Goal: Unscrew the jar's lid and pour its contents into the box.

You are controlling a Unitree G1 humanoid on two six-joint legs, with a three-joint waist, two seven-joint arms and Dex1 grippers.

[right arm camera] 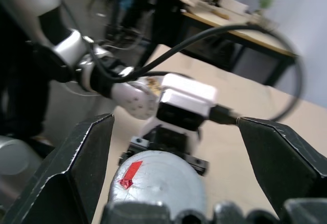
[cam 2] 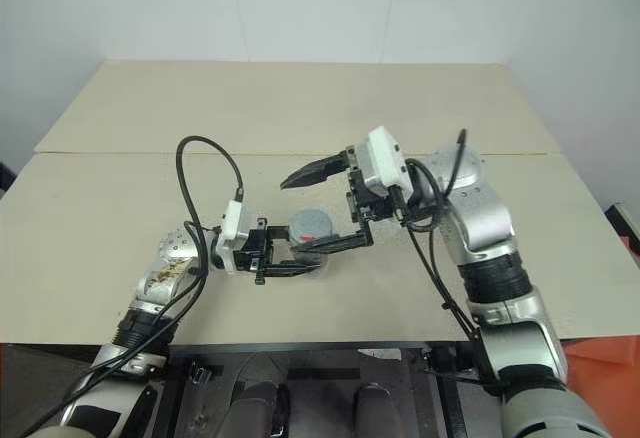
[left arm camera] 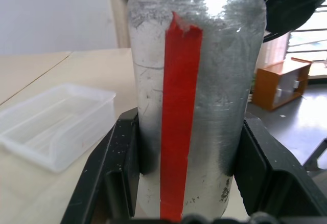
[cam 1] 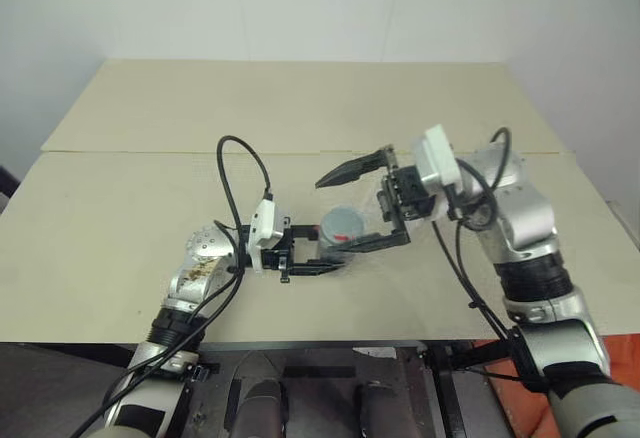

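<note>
Both eye views look down over the counter (cam 1: 300, 108); both wrist views sit close on the jar (left arm camera: 196, 101)

Two silver metal arms with black joint bands and looping black cables; each gripper has angular black fingers behind a white camera block.

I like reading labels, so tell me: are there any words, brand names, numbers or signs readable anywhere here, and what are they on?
None can be read.
The jar: a plain red strip down its side, no lettering.
The lid: a small red mark on top, no lettering.
The box: clear plastic, unmarked.
The left gripper and right gripper: no print to be made out.
</note>
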